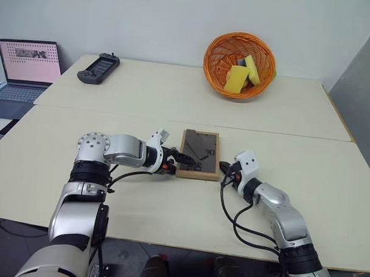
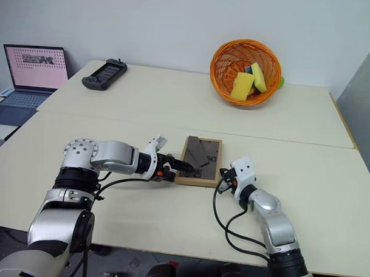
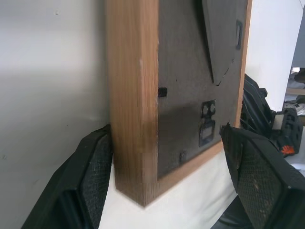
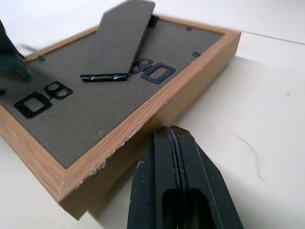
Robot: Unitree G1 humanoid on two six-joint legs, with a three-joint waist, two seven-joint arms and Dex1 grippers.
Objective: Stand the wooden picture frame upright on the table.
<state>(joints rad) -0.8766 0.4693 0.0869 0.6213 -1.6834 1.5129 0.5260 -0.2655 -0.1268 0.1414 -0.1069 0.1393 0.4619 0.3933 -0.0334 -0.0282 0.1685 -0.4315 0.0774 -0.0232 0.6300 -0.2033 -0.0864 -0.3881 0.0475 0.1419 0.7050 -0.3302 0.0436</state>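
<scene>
Item, as I see it from the head camera: small rectangular light-wood picture frame (image 1: 199, 154), lying face down on the pale beige counter (image 1: 174, 95) just on my side of its seam line, dark grey-brown back panel up, fold-out stand lifted a little off the panel

Left gripper (image 1: 183, 158): black fingers (image 3: 93, 174) spread wide, straddling the near left corner of the frame, one against the wooden outer edge, the other over the back panel; I cannot tell whether they grip it

Right gripper (image 4: 177, 138): fingers pressed fully together, holding nothing, tips just beside the frame's near right edge, low over the counter

Also on the counter, well apart from the frame: round orange wicker basket (image 1: 219, 70) with yellow sponges (image 1: 237, 79) at the far right; black handheld game console (image 1: 98, 68) at the far left

Beyond the counter's left end: open laptop (image 1: 23, 72) with a lit pinkish screen
</scene>
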